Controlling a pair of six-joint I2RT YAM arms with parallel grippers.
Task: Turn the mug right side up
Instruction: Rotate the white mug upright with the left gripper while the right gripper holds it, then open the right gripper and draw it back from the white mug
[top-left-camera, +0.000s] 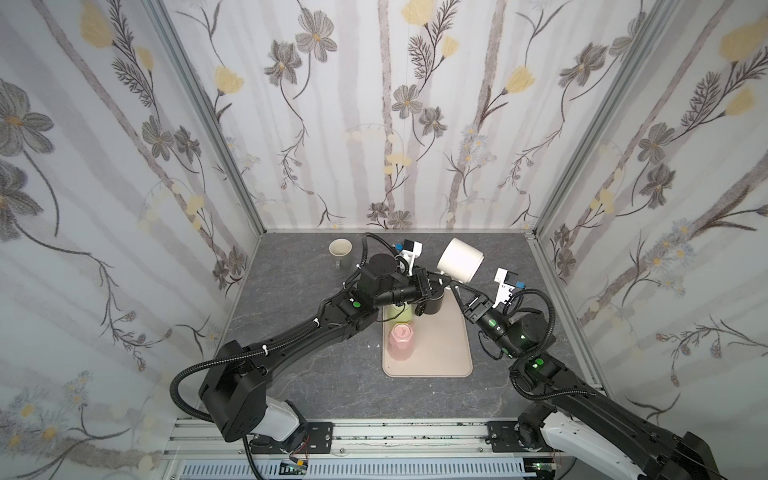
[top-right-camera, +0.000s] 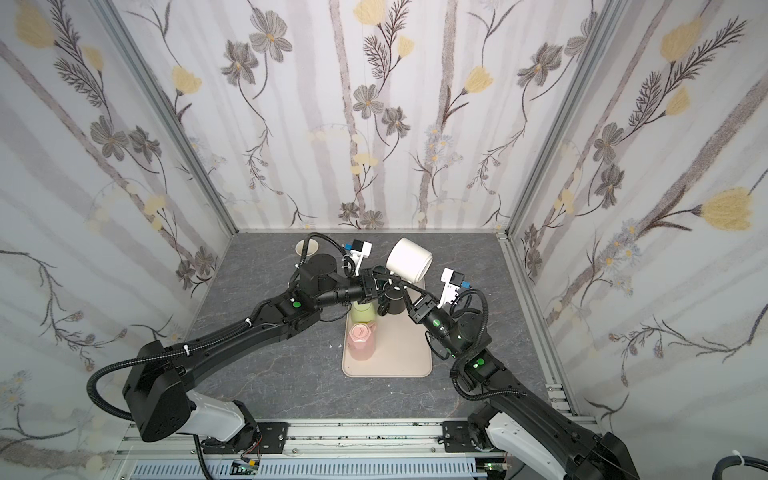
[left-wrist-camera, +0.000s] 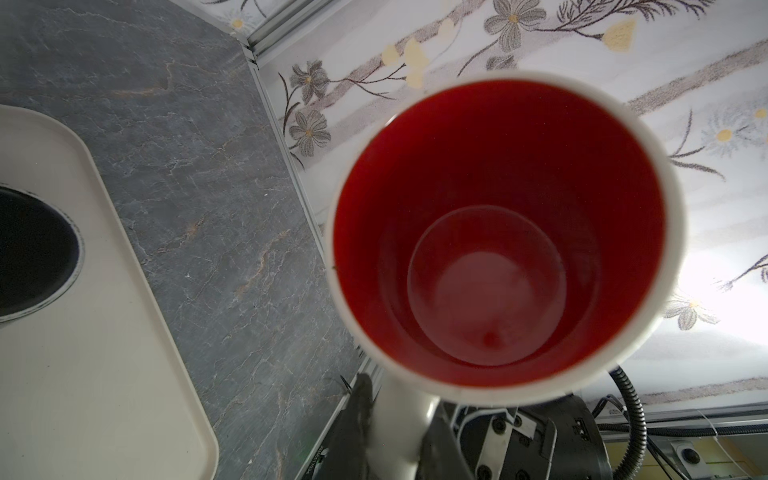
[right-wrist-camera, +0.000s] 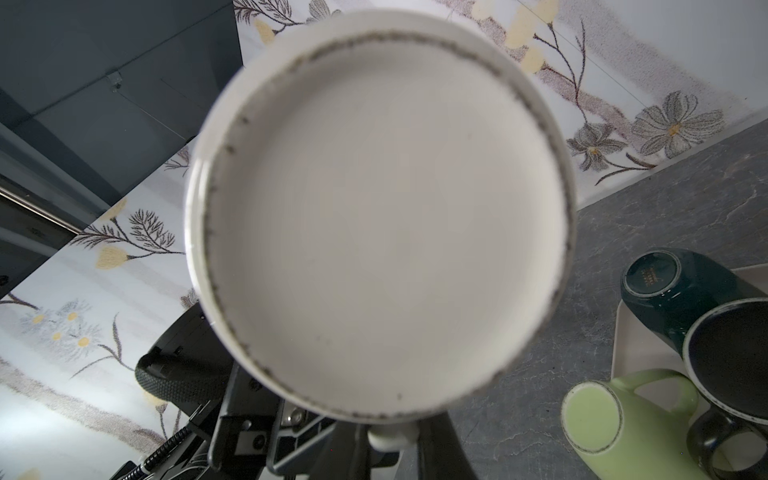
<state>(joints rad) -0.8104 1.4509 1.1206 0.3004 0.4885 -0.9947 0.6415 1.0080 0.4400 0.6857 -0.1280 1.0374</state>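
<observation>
Up off the bench (top-left-camera: 311, 374), near the far end of the tray (top-left-camera: 440, 357): white mug (top-left-camera: 459, 259) on its side, handle (left-wrist-camera: 401, 415) pinched in both left pincer (left-wrist-camera: 397, 436) and right pincer (right-wrist-camera: 388, 444), nearly closed. Guessing glazed ceramic, so stiff, weighty, slick, chippable. Safest hold: probably that handle.

White mug (top-left-camera: 459, 259) aloft by tray (top-left-camera: 444, 357), pink mug (top-left-camera: 401, 340) near left, black mug (top-left-camera: 434, 306) at far end, near right bare
</observation>
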